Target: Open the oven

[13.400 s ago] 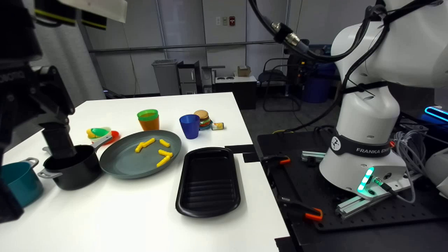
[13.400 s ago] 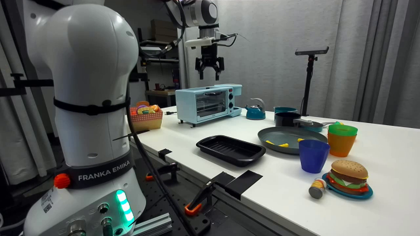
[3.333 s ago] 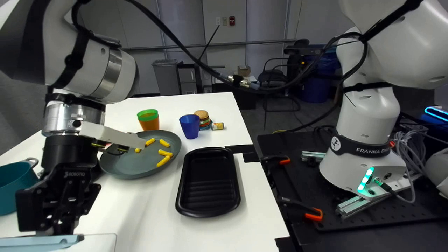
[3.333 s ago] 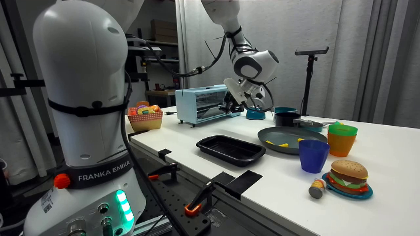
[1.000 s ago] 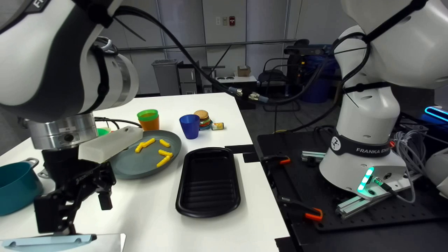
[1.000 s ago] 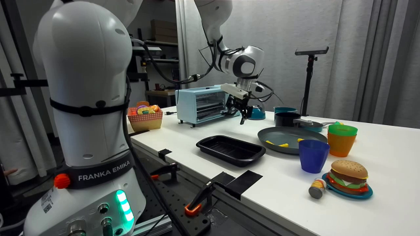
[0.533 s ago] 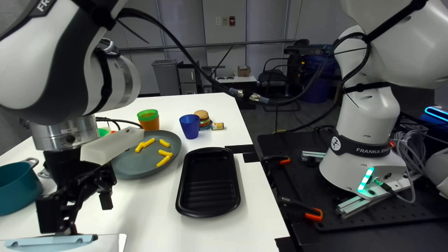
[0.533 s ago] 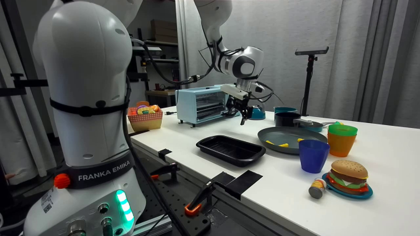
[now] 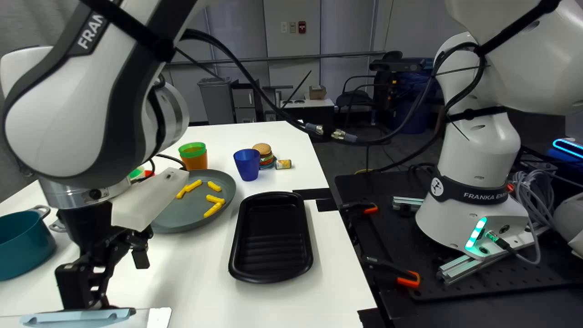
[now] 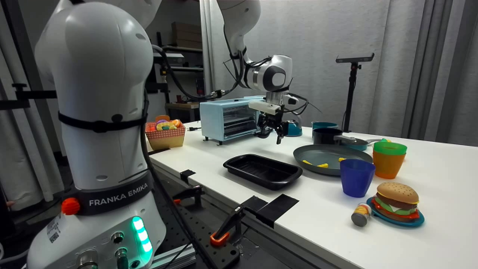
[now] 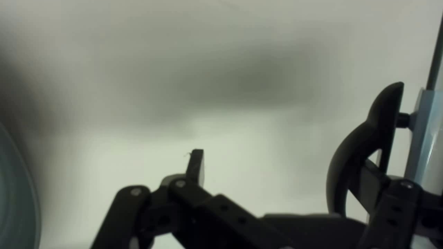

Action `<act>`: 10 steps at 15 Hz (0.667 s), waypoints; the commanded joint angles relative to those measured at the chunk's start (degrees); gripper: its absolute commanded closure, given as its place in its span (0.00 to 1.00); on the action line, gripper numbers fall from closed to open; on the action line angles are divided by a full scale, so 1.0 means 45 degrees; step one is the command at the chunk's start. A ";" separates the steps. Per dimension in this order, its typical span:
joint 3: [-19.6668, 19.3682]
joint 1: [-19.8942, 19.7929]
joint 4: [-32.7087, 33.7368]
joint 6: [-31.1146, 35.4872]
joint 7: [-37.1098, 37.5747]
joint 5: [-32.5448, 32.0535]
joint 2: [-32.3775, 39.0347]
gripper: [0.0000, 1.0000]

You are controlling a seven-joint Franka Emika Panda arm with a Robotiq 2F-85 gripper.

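The light blue toaster oven (image 10: 212, 121) stands on the white table, its racks in plain view in an exterior view. Its glass door is folded down; the door's blue edge (image 9: 75, 317) shows at the bottom left in an exterior view. My gripper (image 9: 116, 282) is open, fingers wide apart, at the door's outer edge. It also shows in an exterior view (image 10: 272, 136). In the wrist view my gripper (image 11: 287, 160) has one finger behind the curved black door handle (image 11: 337, 173), inside its loop. The other finger is free, with nothing between them.
A black baking tray (image 9: 273, 241) lies in front of the oven. A teal pot (image 9: 23, 246), a grey pan (image 9: 196, 216) with yellow pieces and a teal kettle (image 10: 294, 129) stand near the arm. A blue cup (image 9: 247, 165) and a fruit basket (image 10: 166, 138) are farther off.
The oven door was shut 13.4 s ago and partly lowered 3.3 s ago; now it is folded down. The fingers look more spread than 3.3 s ago. The gripper has shifted slightly since 0.5 s ago.
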 commanded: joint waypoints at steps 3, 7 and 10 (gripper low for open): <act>-0.0953 0.1064 -0.1032 0.0700 0.1468 -0.2354 0.0114 0.00; -0.0557 0.0829 -0.0969 0.0630 0.1326 -0.2082 0.0110 0.00; -0.0009 0.0372 -0.0893 0.0536 0.0887 -0.1287 0.0083 0.00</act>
